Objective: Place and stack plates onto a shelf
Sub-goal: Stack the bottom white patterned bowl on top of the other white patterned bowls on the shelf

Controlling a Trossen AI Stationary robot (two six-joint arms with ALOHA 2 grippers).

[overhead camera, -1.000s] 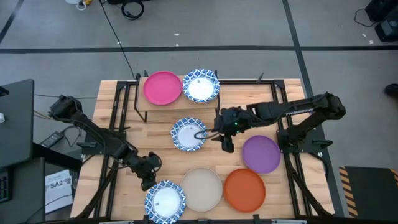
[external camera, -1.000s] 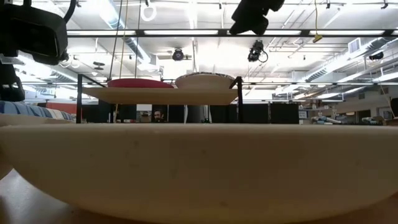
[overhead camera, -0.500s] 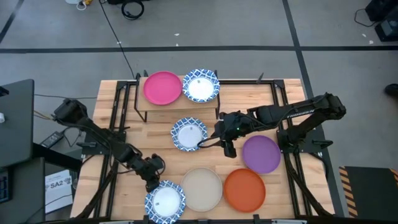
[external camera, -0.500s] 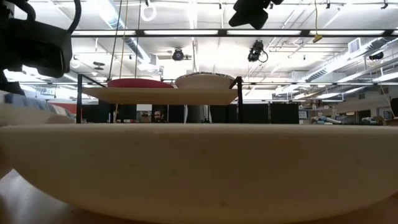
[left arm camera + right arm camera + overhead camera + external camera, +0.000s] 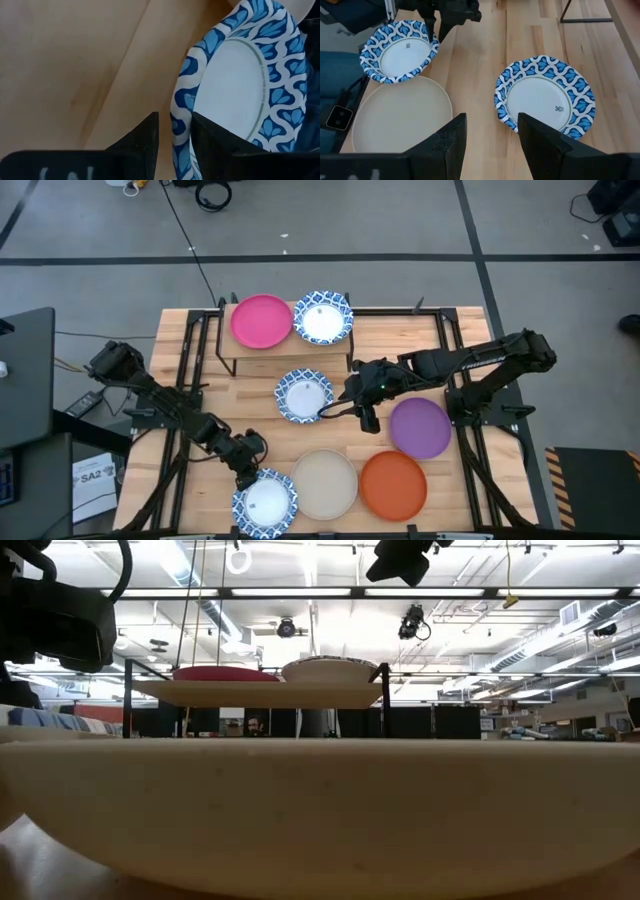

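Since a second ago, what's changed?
The left gripper lowered and now straddles the rim of the front blue-rimmed plate. The right gripper stayed by the middle blue-rimmed plate, open. Shelf, its two plates, and the beige, orange and purple plates stayed put.

Beige plate point(image 5: 320, 800) foreground; shelf point(image 5: 260, 692) holds two plates.

Matt pale-wood table point(image 5: 400, 340)

Grey floor point(image 5: 400, 220) with dark seams; apparently strip-lit ceiling point(image 5: 300, 570) overhead.
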